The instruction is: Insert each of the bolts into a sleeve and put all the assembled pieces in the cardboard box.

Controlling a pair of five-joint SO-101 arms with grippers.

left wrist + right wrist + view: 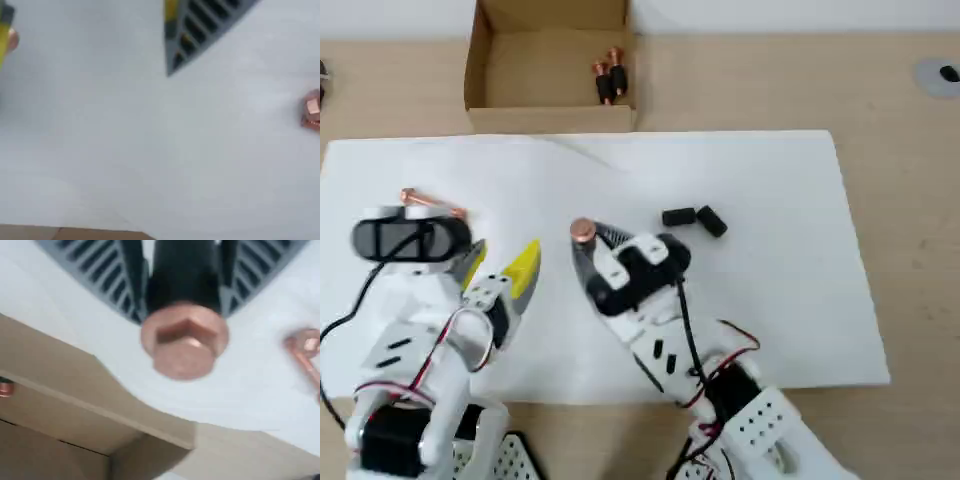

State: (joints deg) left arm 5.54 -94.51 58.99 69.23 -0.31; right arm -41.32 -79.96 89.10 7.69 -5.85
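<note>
Copper shows between the ribbed grey fingers (pixel 95 270) of the right gripper (pixel 586 243). It is the hex head of a bolt (pixel 185 342), sticking out just past the fingertips, with its shank seated in a black sleeve (pixel 184 275) that the jaws are clamped around. Straight ahead of those fingertips, well apart from them, stands the cardboard box (pixel 477 70), open at the top. Two assembled pieces (pixel 605 80) lie side by side in it, against the wall on this gripper's side. On the outer flank of the right gripper, near it but not touching, two bare sleeves (pixel 678 216) lie close together on the white sheet (pixel 770 300) that covers the middle of the wooden table (pixel 910 200). The left gripper (pixel 507 252) hangs over the same sheet just beside the right one. Its yellow-tipped fingers (pixel 525 265) are spread wide apart and point the same way, toward the box. A loose bolt (pixel 432 205) lies flat on the sheet on the left gripper's outer flank, just ahead of the rounded camera housing (pixel 410 238) on that arm's wrist. It touches neither finger and is far from the right gripper's clamped piece.
</note>
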